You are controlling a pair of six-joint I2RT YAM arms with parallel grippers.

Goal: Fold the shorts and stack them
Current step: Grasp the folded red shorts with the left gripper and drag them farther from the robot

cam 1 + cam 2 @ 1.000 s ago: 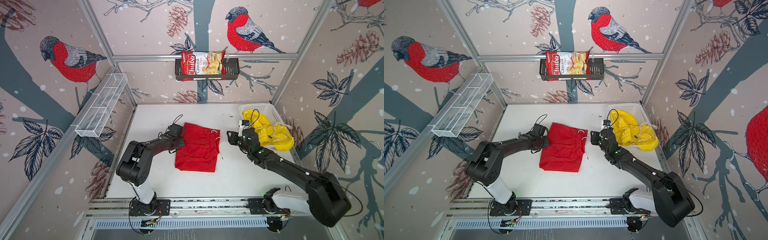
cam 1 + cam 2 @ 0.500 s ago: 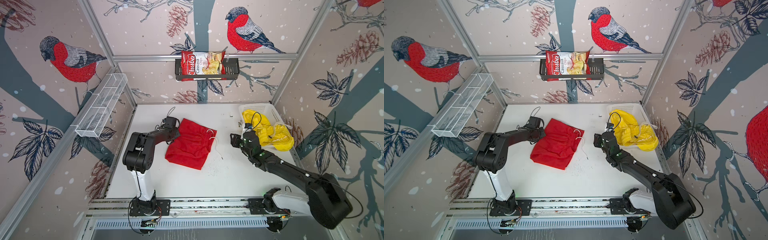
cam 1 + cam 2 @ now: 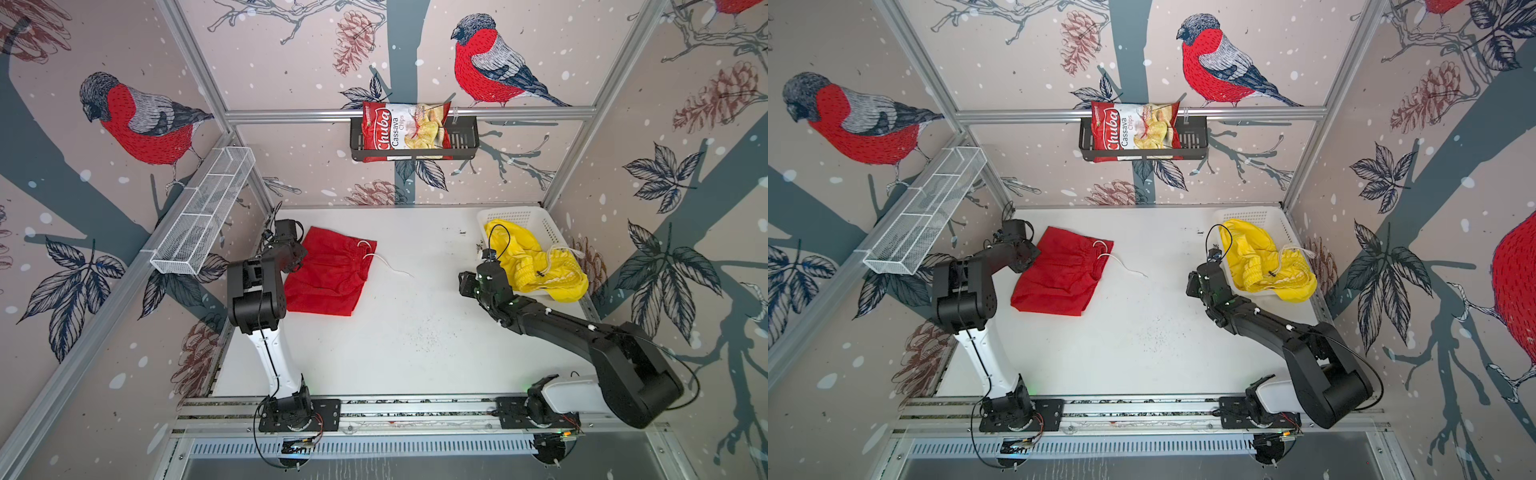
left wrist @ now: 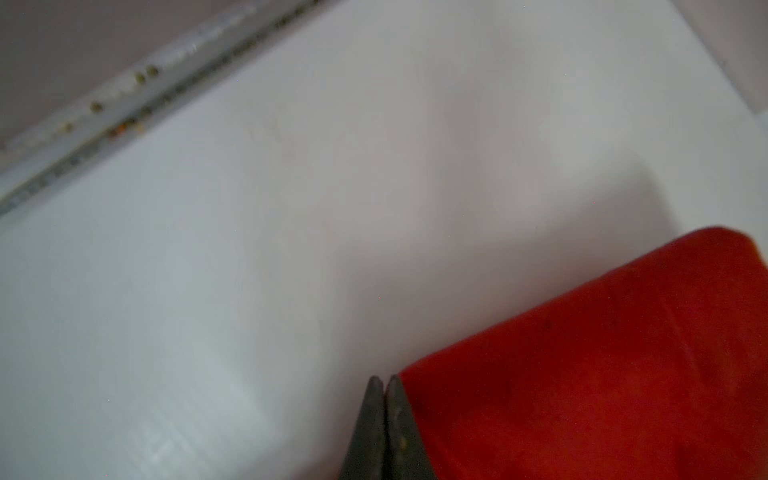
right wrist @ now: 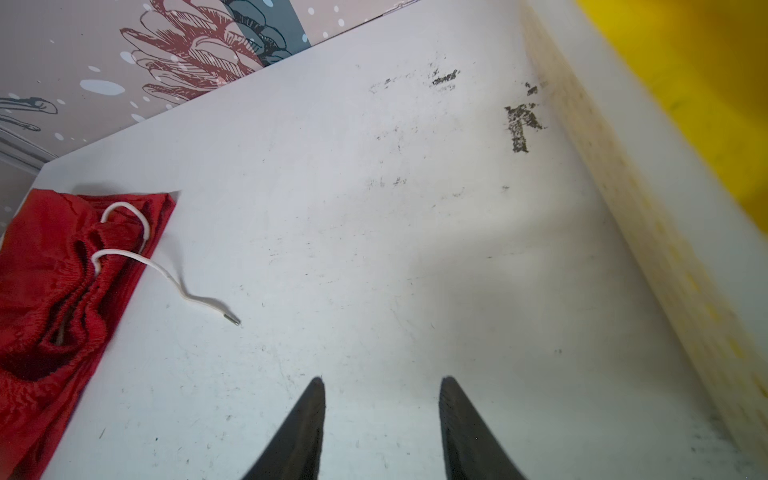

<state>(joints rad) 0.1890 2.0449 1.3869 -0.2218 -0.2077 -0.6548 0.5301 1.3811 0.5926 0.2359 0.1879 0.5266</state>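
You lose a corner of the red shorts (image 3: 332, 278) behind the left arm (image 3: 255, 291) in both top views. Your right wrist view crops and blurs the yellow shorts (image 5: 706, 62).

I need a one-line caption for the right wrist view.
Right pincer open over the white table, between red shorts and white basket.

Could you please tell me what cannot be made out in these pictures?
Left claw: shut beside the red shorts; whether it pinches fabric is unclear in the blurred left wrist view, and its arm hides it in both top views.
Yellow shorts: black mark too small to read in both top views.
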